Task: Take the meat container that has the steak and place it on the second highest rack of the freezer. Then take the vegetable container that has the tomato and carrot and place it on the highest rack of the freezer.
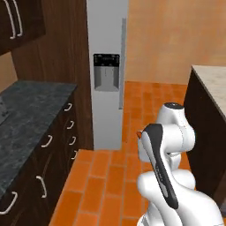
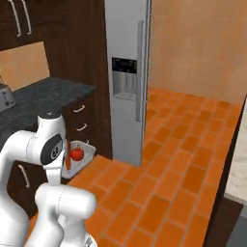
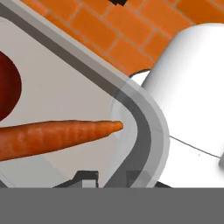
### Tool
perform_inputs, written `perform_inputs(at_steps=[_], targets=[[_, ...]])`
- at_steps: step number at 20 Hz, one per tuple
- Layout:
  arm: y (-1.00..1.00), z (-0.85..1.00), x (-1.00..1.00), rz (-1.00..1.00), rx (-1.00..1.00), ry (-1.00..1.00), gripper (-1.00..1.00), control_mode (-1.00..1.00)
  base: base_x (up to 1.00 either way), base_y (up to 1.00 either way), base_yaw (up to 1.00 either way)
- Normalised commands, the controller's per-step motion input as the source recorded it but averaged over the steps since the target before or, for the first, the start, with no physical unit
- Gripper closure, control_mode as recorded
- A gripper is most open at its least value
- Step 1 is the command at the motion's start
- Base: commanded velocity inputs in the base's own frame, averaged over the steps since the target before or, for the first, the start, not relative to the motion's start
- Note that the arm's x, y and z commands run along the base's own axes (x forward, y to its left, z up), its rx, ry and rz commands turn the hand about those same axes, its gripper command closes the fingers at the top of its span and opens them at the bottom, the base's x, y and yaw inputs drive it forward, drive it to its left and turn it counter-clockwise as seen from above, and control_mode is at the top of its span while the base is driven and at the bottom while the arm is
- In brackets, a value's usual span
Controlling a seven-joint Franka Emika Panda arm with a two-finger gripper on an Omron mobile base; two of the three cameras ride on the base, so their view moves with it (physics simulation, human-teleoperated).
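In our claw (image 3: 111, 177), pinched on its rim, rides the vegetable container (image 3: 144, 131). The carrot (image 3: 52, 138) lies lengthwise, its tip toward that gripped corner, beside the tomato (image 3: 6, 85).

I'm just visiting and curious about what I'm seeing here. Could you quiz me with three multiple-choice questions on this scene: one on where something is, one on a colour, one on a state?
1. Where is the carrot?
A. In the tray with the tomato
B. On the dark counter
C. On the floor

2. What colour is the floor?
A. Grey
B. Orange
C. White

3. How do the freezer doors stand?
A. Both open
B. One open
C. Shut

Answers:
1 A, the hand view shows it lying in the tray beside the tomato.
2 B, orange tiles show in both base views.
3 C, the grey fronts are flush, with no white interior showing.
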Motion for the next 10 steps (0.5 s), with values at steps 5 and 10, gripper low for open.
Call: perform_inputs(at_steps=[5, 10], targets=[[0.00, 0.00, 0.00, 0.00, 0.00, 0.00, 1.00, 1.00, 0.88, -0.53, -0.50], [0.00, 0.00, 0.00, 0.00, 0.00, 0.00, 1.00, 1.00, 1.00, -0.27, -0.30]])
